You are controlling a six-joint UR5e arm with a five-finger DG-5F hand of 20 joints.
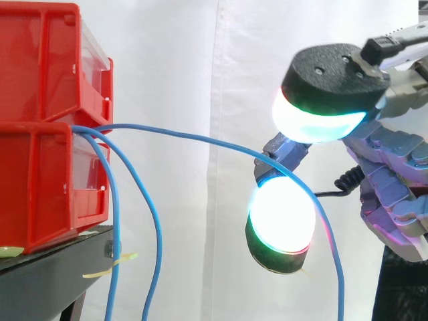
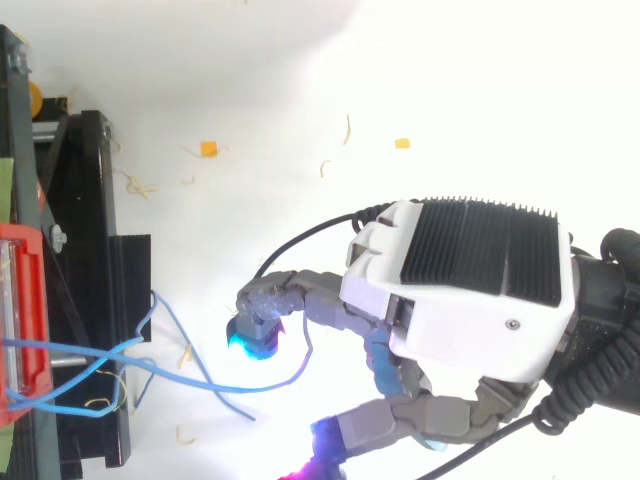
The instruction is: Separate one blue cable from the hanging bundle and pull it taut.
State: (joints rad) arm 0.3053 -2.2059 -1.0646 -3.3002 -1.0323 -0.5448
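Hand (image 1: pixel 394 180) enters from rt edge in side view, palm facing left toward red bins (image 1: pixel 40 67); fingers curled fwd, glowing pads (image 1: pixel 284 214) stacked one above the other w/ a gap between; one blue cable (image 1: pixel 187 137) leaves the seam between upper and lower bin, arcs across to the hand, passes loose between the open pads, then drops down past the lower one; it's bowed, not straight; other blue cables (image 1: pixel 158 254) hang loose just beside black stand (image 1: pixel 47 281); top view: fingers bent in toward the bins.
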